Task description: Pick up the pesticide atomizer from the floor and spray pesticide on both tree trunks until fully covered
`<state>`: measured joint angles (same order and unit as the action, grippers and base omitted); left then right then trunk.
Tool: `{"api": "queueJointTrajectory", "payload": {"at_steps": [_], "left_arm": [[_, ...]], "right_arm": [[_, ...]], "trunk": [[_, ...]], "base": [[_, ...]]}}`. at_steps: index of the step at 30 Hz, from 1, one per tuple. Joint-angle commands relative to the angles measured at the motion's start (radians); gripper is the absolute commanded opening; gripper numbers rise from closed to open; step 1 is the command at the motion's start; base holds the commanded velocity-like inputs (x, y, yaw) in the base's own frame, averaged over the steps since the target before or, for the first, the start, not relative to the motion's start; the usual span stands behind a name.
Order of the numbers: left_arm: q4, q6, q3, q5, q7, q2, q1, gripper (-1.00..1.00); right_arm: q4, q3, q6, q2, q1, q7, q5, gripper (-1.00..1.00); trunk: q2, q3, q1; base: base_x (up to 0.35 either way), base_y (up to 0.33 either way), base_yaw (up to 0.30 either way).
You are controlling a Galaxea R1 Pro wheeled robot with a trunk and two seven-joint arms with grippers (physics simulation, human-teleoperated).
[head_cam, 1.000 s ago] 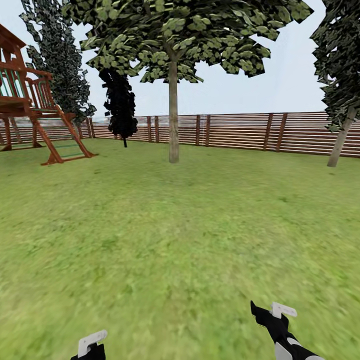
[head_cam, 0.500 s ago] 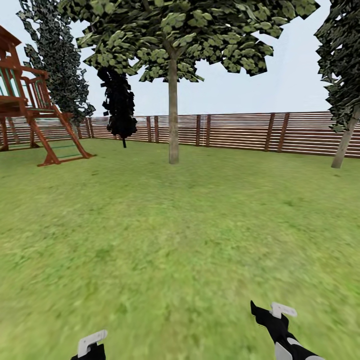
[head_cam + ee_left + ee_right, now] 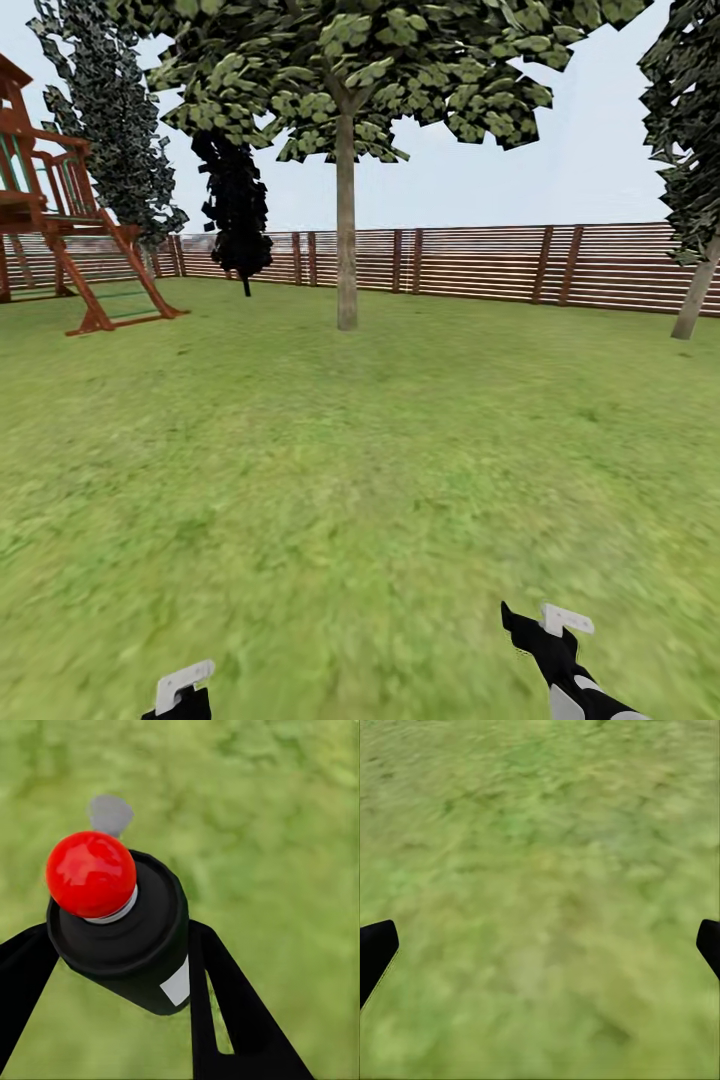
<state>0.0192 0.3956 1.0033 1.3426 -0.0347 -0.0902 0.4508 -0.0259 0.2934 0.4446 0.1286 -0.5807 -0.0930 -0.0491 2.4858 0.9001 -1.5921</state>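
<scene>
The pesticide atomizer (image 3: 131, 945), a dark cylinder with a round red tip (image 3: 91, 872), sits between the black fingers of my left gripper (image 3: 120, 945), which is shut on it above the grass. In the head view the left gripper (image 3: 182, 690) shows at the bottom edge as a white fingertip. My right gripper (image 3: 545, 625) hangs low at the bottom right; in its wrist view the right gripper (image 3: 541, 945) is open, with grass between the fingers. Straight ahead across the lawn (image 3: 360, 480) stands a tree (image 3: 350, 60) with a straight grey-brown trunk (image 3: 347, 250).
A brown slat fence (image 3: 480, 262) closes the lawn's far side. A red-brown wooden play frame with a ladder (image 3: 70, 250) stands at the far left. Dark narrow trees (image 3: 100, 120) (image 3: 236, 210) rise behind it. At the right edge is a dark-leaved tree with a leaning trunk (image 3: 693, 298).
The whole view has crept forward a little: the play frame slid left, the right tree's trunk slid right. Both grippers keep their places in the picture.
</scene>
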Motion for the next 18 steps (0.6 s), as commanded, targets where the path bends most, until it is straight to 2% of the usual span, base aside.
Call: {"api": "queueJointTrajectory", "payload": {"at_steps": [1, 18], "left_arm": [[0.001, 0.002, 0.006, 0.010, -0.004, 0.000, 0.000, -1.00], [0.001, 0.002, 0.006, 0.010, -0.004, 0.000, 0.000, -1.00]], "right_arm": [[0.001, 0.007, 0.003, 0.000, -0.001, -0.010, -0.005, 1.00], [0.001, 0.007, 0.003, 0.000, -0.001, -0.010, -0.005, 1.00]], "trunk": [[0.000, 0.001, 0.000], [0.000, 0.001, 0.000]], "base": [[0.330, 0.000, 0.000], [0.330, 0.000, 0.000]]}}
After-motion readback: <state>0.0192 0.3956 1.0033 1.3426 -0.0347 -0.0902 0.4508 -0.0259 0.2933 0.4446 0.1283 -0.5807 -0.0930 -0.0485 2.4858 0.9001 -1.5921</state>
